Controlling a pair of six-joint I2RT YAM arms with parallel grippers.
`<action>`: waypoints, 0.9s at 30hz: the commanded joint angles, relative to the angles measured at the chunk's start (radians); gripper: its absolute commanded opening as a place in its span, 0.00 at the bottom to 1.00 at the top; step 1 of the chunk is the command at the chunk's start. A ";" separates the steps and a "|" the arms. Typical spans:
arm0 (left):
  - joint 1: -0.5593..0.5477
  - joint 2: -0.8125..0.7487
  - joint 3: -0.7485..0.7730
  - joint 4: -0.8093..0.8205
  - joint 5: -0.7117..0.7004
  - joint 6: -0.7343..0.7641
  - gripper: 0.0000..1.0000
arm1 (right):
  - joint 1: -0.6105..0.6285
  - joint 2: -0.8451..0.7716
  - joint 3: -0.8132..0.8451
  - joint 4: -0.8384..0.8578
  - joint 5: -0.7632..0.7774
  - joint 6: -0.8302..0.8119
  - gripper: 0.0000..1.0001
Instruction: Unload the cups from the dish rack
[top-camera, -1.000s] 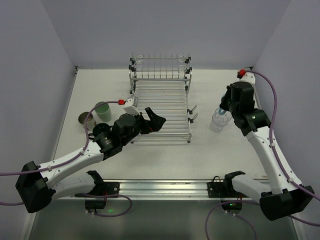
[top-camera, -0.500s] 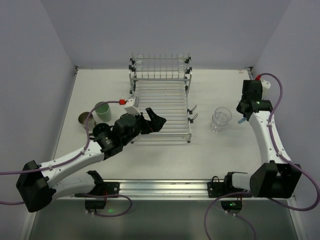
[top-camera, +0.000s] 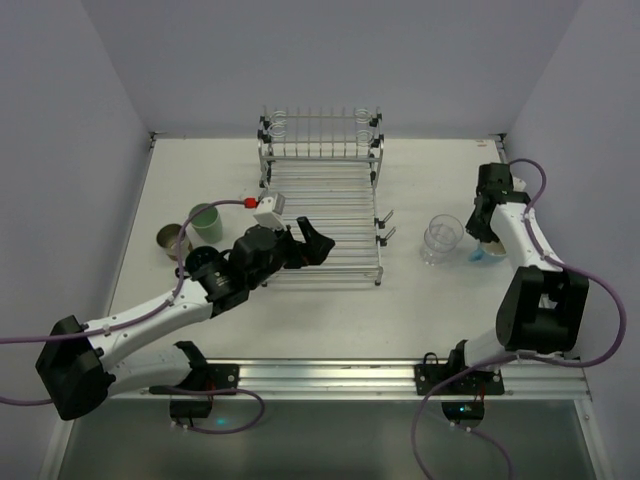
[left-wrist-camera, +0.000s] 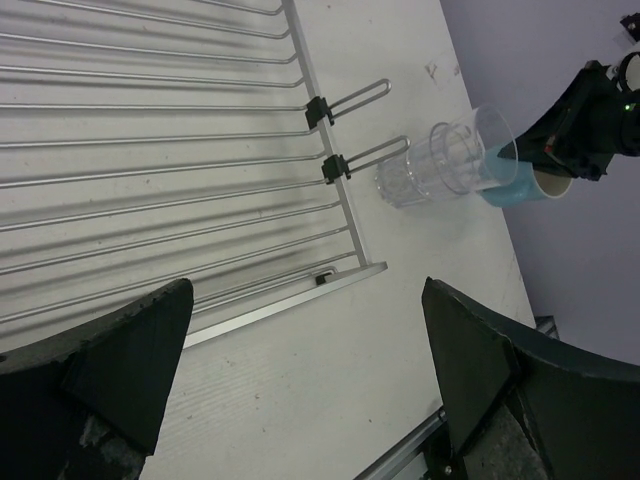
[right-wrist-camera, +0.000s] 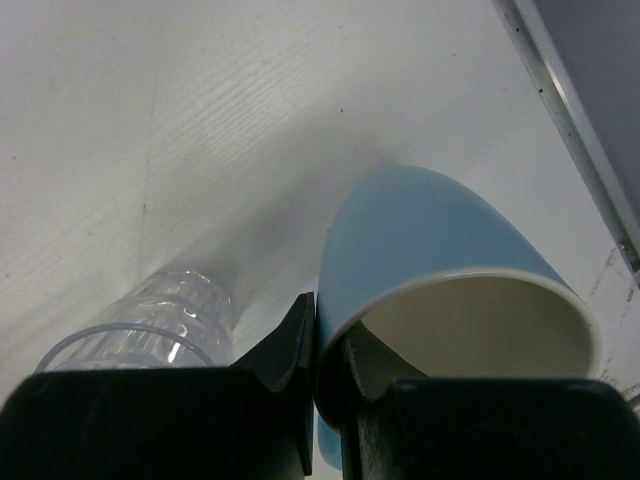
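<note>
Cup (right-wrist-camera: 430, 230) (light blue) newly beside clear tumbler (top-camera: 441, 238)

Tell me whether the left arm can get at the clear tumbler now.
Probably: the left gripper is open over the dish rack, the clear tumbler free on its rack side; the right gripper crowds the other.

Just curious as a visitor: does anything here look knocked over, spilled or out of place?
Nothing stands out; no spills. The right gripper pinches the light blue cup by its rim, beside the upright clear tumbler. The green cup and metal cup stand left of the dish rack.
</note>
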 joint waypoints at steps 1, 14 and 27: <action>-0.008 0.017 0.065 0.021 0.016 0.074 1.00 | -0.002 0.033 0.004 0.046 -0.015 0.007 0.00; -0.015 -0.014 0.068 0.012 0.013 0.128 1.00 | -0.002 0.101 -0.014 0.066 -0.072 0.006 0.01; -0.017 0.007 0.088 0.007 0.025 0.153 1.00 | 0.000 0.046 -0.032 0.067 -0.063 0.012 0.58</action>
